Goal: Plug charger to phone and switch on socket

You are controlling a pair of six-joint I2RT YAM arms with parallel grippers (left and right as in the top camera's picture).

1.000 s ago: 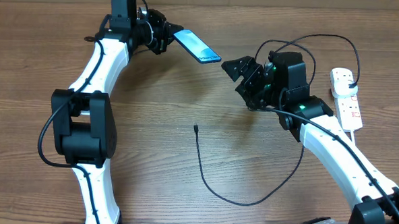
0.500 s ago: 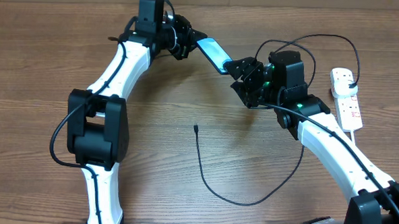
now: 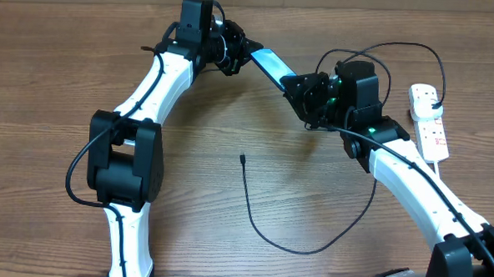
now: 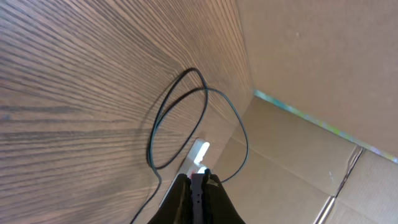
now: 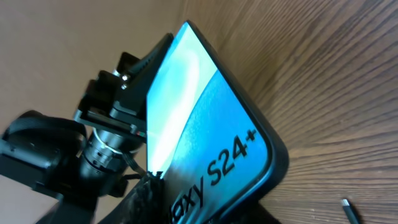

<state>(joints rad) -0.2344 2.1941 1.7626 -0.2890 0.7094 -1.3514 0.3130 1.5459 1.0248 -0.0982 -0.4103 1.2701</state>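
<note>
I'm looking down at the phone (image 3: 271,64) hanging in the air between the two arms, well above the surface (image 3: 65,89). The left hand (image 3: 245,51) is clamping the far end. The right hand (image 3: 295,84) is sitting at the near end, with that end running in between its two sides. From the right wrist view the screen is filling the frame and dropping out of the bottom edge, so I can't tell whether that grip is closed or only standing around it.

What I'm reading now is the phone's long axis: it is slanting from the left hand at the back down to the right hand, screen facing up.

The charger (image 3: 256,222) is lying loose on the surface. Its connector tip (image 3: 242,159) is pointing away from me, well apart from both hands and on my side of them, roughly under the gap between the arms. I judge the right hand slightly nearer to it, though not by much.

The power strip (image 3: 429,121) is lying far off to the right with the cable's other end running toward it, so the right arm is clearly the nearer one for the switch.
</note>
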